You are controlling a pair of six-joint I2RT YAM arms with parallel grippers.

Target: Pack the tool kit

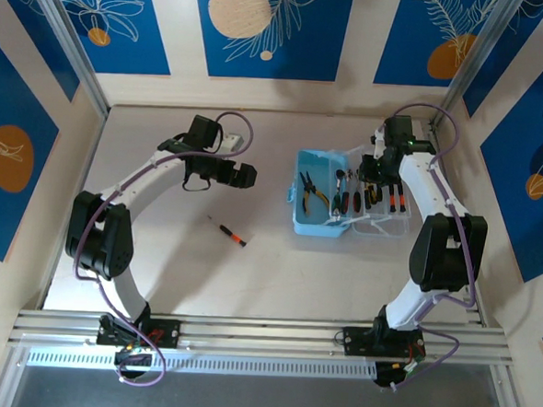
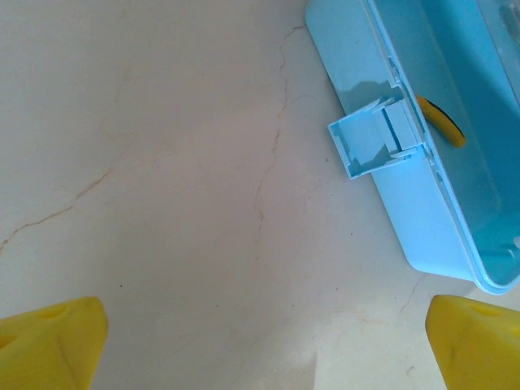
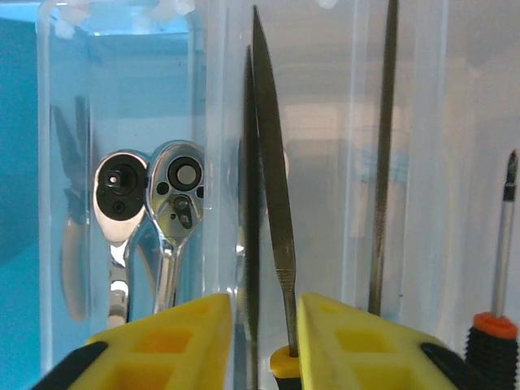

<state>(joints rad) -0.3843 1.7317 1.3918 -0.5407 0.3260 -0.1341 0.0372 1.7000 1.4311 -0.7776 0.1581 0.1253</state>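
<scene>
Top view:
- The light-blue case (image 1: 318, 220) sits open, right of the table's middle. Its clear lid (image 1: 385, 224) is folded out flat on the right side.
- Yellow-handled pliers (image 1: 309, 189) lie inside the case.
- A loose screwdriver (image 1: 226, 231), red and black, lies on the table (image 1: 249, 276) left of the case and well apart from it.
- The left gripper (image 1: 244, 176) hangs over bare table beyond the loose screwdriver, with nothing in it.
- The right gripper (image 1: 374, 187) is down over the row of tools in the lid. I cannot tell its finger state from this view.

Left wrist:
- Yellow fingertips (image 2: 49, 345) sit in the two bottom corners, spread wide and empty.
- One end of the case is near but not touched. Its latch (image 2: 378, 138) is flipped outward over the table.
- A yellow pliers handle tip pokes up inside the case.

Right wrist:
- The fingers (image 3: 171, 341) are drawn narrow but not closed on the yellow-and-black handle end of a needle file (image 3: 275, 203). Its blade runs straight away from the camera along the lid.
- Two ratchet wrenches lie side by side toward the picture's left.
- Toward the right are a second file (image 3: 382, 162) and then a clipped screwdriver (image 3: 504, 244) with an orange collar and black grip.
- The pliers show dimly through the plastic at the far left.
</scene>
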